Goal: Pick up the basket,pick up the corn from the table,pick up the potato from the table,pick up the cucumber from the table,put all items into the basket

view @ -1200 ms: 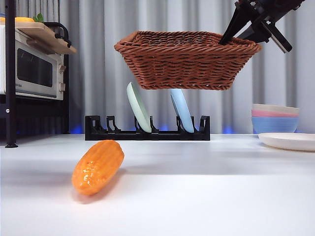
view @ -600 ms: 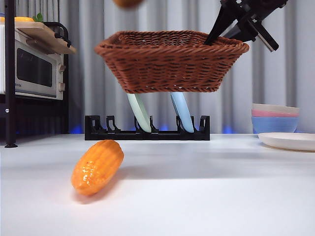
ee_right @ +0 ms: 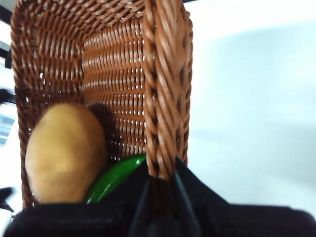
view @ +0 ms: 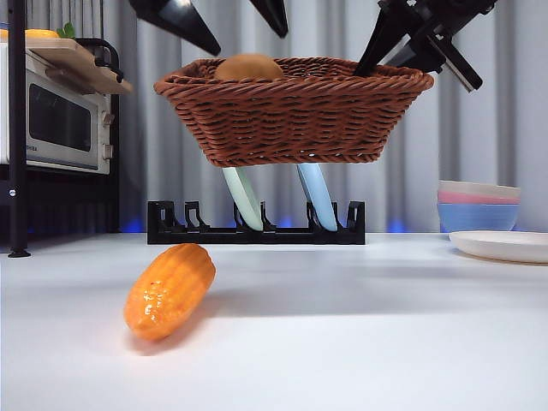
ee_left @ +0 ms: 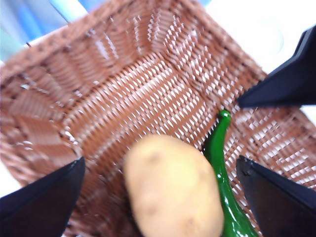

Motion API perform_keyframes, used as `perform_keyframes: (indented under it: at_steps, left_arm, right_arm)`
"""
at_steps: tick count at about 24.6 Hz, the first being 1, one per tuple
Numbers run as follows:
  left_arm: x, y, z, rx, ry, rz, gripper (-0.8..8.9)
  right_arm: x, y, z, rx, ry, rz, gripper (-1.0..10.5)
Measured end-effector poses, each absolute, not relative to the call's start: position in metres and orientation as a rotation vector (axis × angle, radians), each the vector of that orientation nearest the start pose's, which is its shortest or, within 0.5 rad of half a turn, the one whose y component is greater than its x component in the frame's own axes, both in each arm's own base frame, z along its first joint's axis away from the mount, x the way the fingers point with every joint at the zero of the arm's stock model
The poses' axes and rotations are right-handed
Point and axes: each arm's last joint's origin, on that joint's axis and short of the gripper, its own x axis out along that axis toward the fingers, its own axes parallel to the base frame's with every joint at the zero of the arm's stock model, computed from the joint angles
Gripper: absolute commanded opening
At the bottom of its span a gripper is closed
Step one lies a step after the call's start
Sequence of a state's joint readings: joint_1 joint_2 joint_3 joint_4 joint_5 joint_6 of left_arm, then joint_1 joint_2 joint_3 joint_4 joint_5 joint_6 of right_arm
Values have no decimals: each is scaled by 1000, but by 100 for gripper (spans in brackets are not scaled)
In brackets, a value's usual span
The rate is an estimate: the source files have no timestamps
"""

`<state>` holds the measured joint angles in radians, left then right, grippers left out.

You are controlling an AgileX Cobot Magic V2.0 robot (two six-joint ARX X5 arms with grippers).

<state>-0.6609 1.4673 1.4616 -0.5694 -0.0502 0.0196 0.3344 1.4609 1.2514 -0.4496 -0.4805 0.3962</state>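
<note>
The brown wicker basket (view: 295, 111) hangs in the air above the white table (view: 360, 342), held by my right gripper (view: 401, 53), which is shut on its rim (ee_right: 160, 123). Inside the basket lie the tan potato (ee_left: 173, 190) (ee_right: 64, 153) and, beside it, the green cucumber (ee_left: 224, 192) (ee_right: 116, 177). From the front, the potato (view: 248, 67) just peeks over the rim. My left gripper (view: 248, 38) (ee_left: 160, 165) hovers open just above the potato, holding nothing. The orange corn (view: 169, 289) lies on the table at the front left, below the basket.
Behind the basket, a black dish rack (view: 257, 224) holds two upright plates. A microwave (view: 56, 124) sits on a shelf at the left. Stacked bowls (view: 478, 207) and a white plate (view: 505, 246) are at the right.
The potato has dropped from the left gripper into the basket, and the open left jaws have come into view above it. The basket shifted left and slightly down over the last second.
</note>
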Motion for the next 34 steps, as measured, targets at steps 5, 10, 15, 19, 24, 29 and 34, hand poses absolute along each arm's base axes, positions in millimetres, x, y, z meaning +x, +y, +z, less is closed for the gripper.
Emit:
perform_keyframes:
  at_steps: [5, 10, 15, 19, 24, 29, 34]
  left_arm:
    - [217, -177, 421, 243, 574, -624, 575]
    - [154, -129, 444, 259, 681, -622, 565]
    - [136, -116, 433, 242, 812, -589, 565]
    - [128, -117, 410, 219, 882, -584, 565]
    - [134, -132, 358, 188, 978, -559, 565]
    - [144, -150, 299, 142, 1027, -532, 565]
    - [160, -166, 258, 105, 1051, -500, 565]
  right_arm:
    - [295, 116, 317, 410, 821, 639, -8]
    - [300, 102, 317, 428, 810, 598, -8]
    - [304, 91, 317, 443, 800, 563, -8]
    - [307, 82, 317, 453, 792, 537, -8]
    - [309, 72, 317, 465, 784, 508, -8]
    - [310, 66, 317, 474, 779, 493, -8]
    - [311, 63, 317, 477, 776, 483, -8]
